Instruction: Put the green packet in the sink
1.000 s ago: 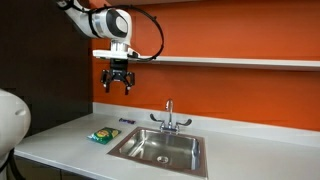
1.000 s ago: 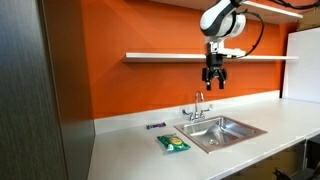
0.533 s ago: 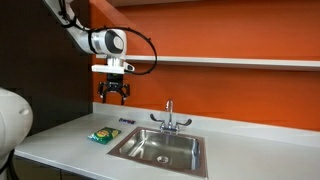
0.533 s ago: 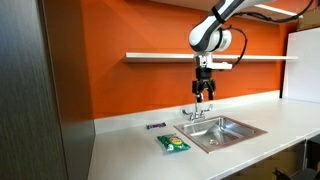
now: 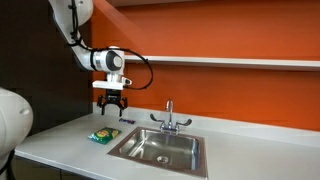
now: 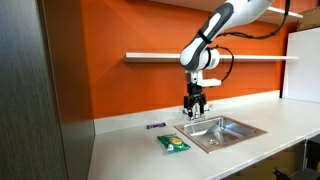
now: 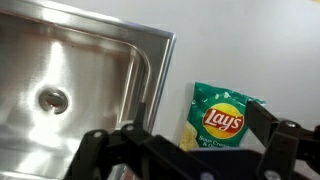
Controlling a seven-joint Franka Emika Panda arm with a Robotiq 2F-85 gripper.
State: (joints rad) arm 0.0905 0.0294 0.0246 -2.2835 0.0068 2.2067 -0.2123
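Note:
The green packet is a green chips bag lying flat on the white counter beside the steel sink. It also shows in an exterior view and in the wrist view. My gripper hangs open and empty in the air above the packet. In an exterior view the gripper is above the sink's back end. In the wrist view the dark fingers frame the packet from above, well apart from it.
A faucet stands at the back of the sink. A small dark item lies on the counter near the orange wall. A white shelf runs along the wall above. A white rounded object is at the near edge.
The gripper has come down and moved sideways from over the sink area toward the packet. It stays open. The packet has not moved.

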